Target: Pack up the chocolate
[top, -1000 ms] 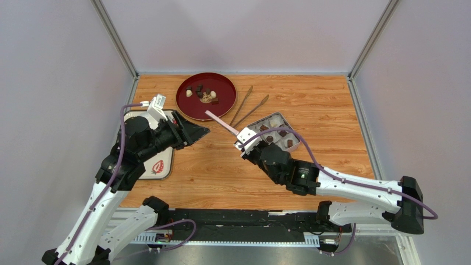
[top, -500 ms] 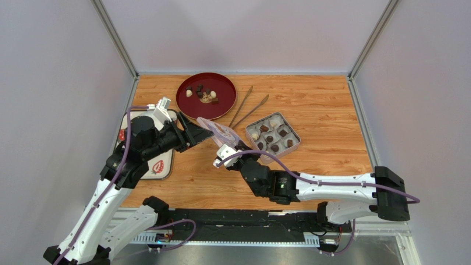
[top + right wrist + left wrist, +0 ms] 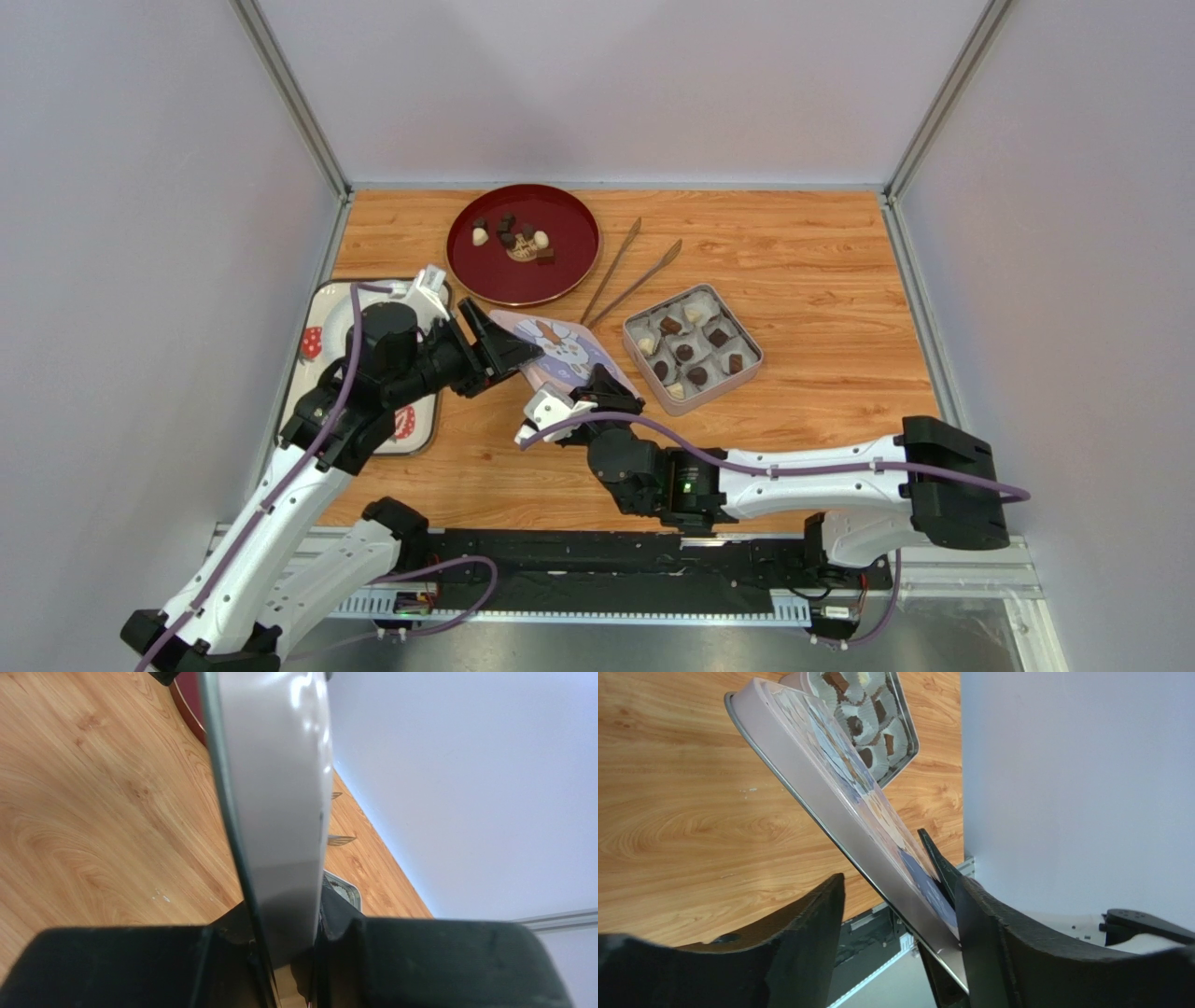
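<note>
An open silver tin [image 3: 737, 324] holds several dark and cream chocolate pieces [image 3: 718, 338] in white paper cups. More chocolate pieces [image 3: 508, 226] lie on the red plate [image 3: 564, 224]. My right gripper [image 3: 603, 381] is shut on one edge of the pink illustrated tin lid [image 3: 556, 346] and holds it tilted above the table. My left gripper [image 3: 516, 353] is open, its jaws standing either side of the lid's opposite edge. In the left wrist view the lid [image 3: 836, 784] runs between my open gripper [image 3: 899, 882], close to one finger [image 3: 980, 938]. The right wrist view shows the lid [image 3: 281, 777] clamped in my right gripper [image 3: 288, 917].
Metal tongs [image 3: 626, 272] lie between the plate and the tin. A white tray with strawberry prints [image 3: 404, 423] lies at the table's left edge under my left arm. Grey walls stand on three sides.
My right gripper carried the lid left and toward the near edge, away from the tin, tilting it flatter. My left gripper moved down and its open jaws now straddle the lid's edge.
</note>
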Motion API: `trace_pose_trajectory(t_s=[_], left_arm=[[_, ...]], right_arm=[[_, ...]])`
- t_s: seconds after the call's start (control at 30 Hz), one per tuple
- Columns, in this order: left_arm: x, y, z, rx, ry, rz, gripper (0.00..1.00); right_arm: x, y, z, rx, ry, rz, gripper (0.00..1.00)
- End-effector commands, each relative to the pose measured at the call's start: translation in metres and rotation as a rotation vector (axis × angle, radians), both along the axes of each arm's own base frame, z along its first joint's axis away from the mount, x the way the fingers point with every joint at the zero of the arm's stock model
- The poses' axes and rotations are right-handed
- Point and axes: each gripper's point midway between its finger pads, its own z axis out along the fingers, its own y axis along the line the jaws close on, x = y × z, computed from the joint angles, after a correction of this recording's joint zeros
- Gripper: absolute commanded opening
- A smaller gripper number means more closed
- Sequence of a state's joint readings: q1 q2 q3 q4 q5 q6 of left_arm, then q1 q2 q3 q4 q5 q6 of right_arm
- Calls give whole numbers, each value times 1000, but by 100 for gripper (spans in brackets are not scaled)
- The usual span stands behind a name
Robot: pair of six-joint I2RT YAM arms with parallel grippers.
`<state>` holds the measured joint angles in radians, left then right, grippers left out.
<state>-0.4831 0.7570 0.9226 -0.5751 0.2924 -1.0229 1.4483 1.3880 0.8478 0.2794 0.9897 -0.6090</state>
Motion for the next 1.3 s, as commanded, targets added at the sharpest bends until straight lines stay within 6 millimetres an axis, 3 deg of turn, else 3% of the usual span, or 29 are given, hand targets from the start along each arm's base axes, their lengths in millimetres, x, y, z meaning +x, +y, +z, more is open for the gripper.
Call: trace_pose_trajectory(t_s=[0.0,0.23,0.6,0.77,0.87,1.0,1.17,1.27], left_arm=[[6,8,-2,-48,-4,99,64],[15,8,8,-151,-8,165,60],[17,0,-4,-163,47,141,49],[18,3,-6,-165,28,163,30],[20,3,-6,-172,21,167,24],[25,3,-5,-182,-1,180,13],[40,8,-5,-162,-40,220,8],[53,13,-6,-135,-65,241,7]], right_arm=[[2,5,23,83,-50,-51,16],[-1,15,15,24,-92,-73,18],[-8,27,16,-3,-129,-66,20],[-11,27,16,8,-110,-50,38],[-14,30,15,22,-66,-15,52],[-18,31,15,54,-15,15,60],[-23,29,3,49,65,40,71],[-26,25,-2,66,145,57,73]])
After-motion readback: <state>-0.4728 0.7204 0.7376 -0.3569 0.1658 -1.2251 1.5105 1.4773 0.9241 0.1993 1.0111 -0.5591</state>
